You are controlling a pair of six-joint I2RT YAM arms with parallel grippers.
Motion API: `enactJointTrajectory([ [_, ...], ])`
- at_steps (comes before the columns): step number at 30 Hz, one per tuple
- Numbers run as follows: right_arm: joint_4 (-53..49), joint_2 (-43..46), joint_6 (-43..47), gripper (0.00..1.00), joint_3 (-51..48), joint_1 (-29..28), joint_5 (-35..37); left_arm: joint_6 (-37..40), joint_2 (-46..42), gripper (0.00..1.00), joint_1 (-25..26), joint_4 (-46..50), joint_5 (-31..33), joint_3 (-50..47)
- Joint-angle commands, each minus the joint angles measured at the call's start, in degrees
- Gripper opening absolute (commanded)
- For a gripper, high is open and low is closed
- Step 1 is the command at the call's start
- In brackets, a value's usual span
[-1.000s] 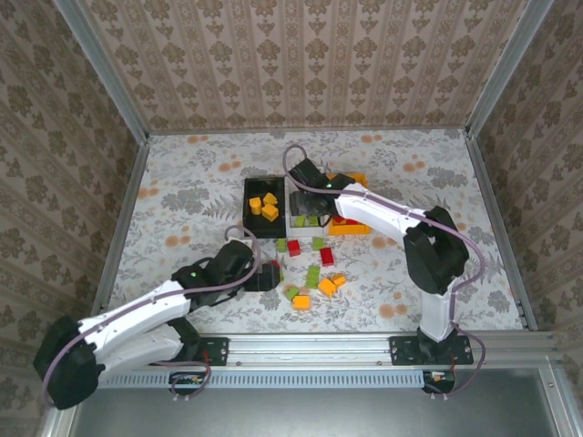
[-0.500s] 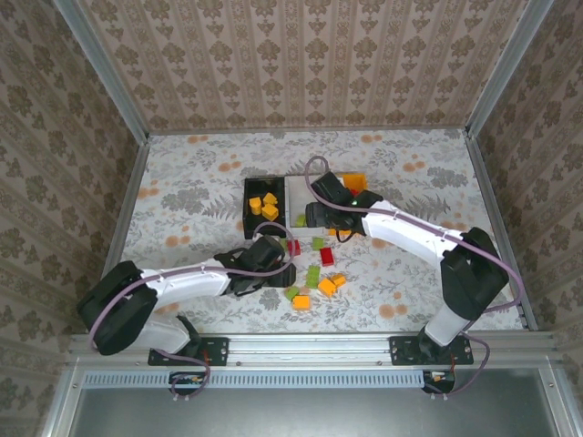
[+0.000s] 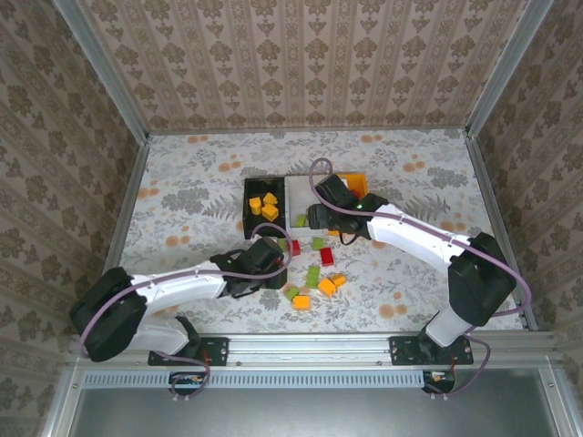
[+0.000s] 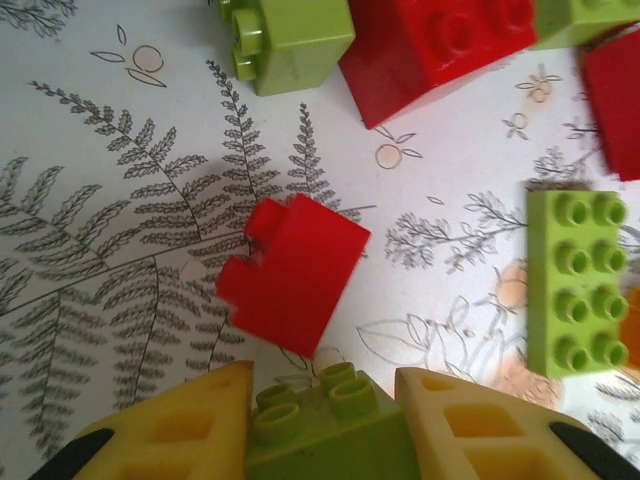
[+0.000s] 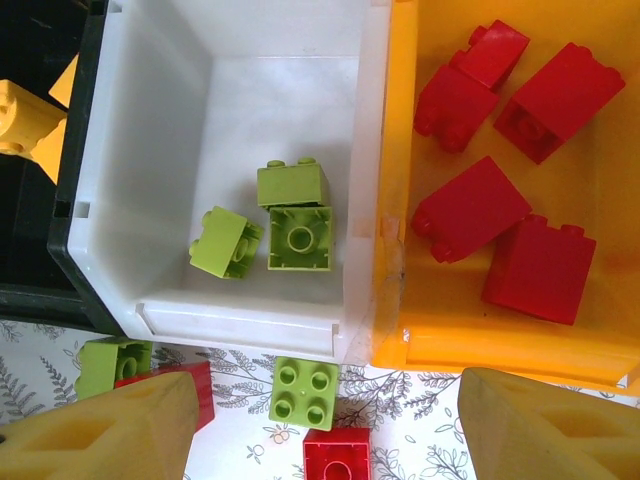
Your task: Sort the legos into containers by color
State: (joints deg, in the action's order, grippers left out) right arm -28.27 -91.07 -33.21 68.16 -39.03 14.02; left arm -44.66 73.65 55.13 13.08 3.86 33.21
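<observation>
In the left wrist view my left gripper point(image 4: 322, 378) is shut on a lime green lego point(image 4: 330, 425), whose studs show between the yellow fingers. From above, that gripper point(image 3: 273, 258) sits at the left edge of the loose legos. A red lego point(image 4: 295, 270) lies just ahead of it. My right gripper point(image 3: 321, 218) hangs open over the front edge of the containers with nothing held. Below it the white bin point(image 5: 240, 315) holds three green legos, the orange bin point(image 5: 400, 200) several red ones, and the black bin point(image 5: 40, 200) yellow ones.
Loose legos lie on the patterned table in front of the bins: a green one point(image 5: 308, 392), a red one point(image 5: 338, 455), a long green one point(image 4: 578, 282) and orange ones point(image 3: 326, 287). Metal frame rails and wallpapered walls enclose the table.
My left gripper has moved right into the loose pile and closed on a green lego. My right gripper has shifted from over the bins toward their front edge, staying open.
</observation>
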Motion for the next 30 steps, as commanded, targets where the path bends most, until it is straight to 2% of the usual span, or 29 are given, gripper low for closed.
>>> enactJointTrajectory([
  [1,0.6,2.5,-1.0,0.71,-1.5,0.3,1.6,-1.0,-6.3,0.34,1.1,7.9,1.0,0.7],
  [5,0.9,4.5,-1.4,0.71,-3.6,0.4,1.5,0.4,-13.8,0.35,0.6,14.4,1.2,4.1],
  [9,0.9,6.9,-2.9,0.71,-6.5,0.5,1.0,5.2,-11.3,0.34,-4.4,14.1,-2.0,11.3],
  [14,0.2,10.9,-4.6,0.71,-10.5,0.4,0.7,11.9,2.2,0.34,-9.0,8.9,-5.1,24.0],
  [22,-2.1,18.7,-5.7,0.71,-16.0,0.5,0.9,17.2,26.7,0.32,-11.5,7.6,-7.1,44.6],
  [30,-4.2,22.9,-5.6,0.72,-19.7,0.4,-0.6,18.2,39.2,0.34,-12.6,10.7,-6.6,55.6],
])
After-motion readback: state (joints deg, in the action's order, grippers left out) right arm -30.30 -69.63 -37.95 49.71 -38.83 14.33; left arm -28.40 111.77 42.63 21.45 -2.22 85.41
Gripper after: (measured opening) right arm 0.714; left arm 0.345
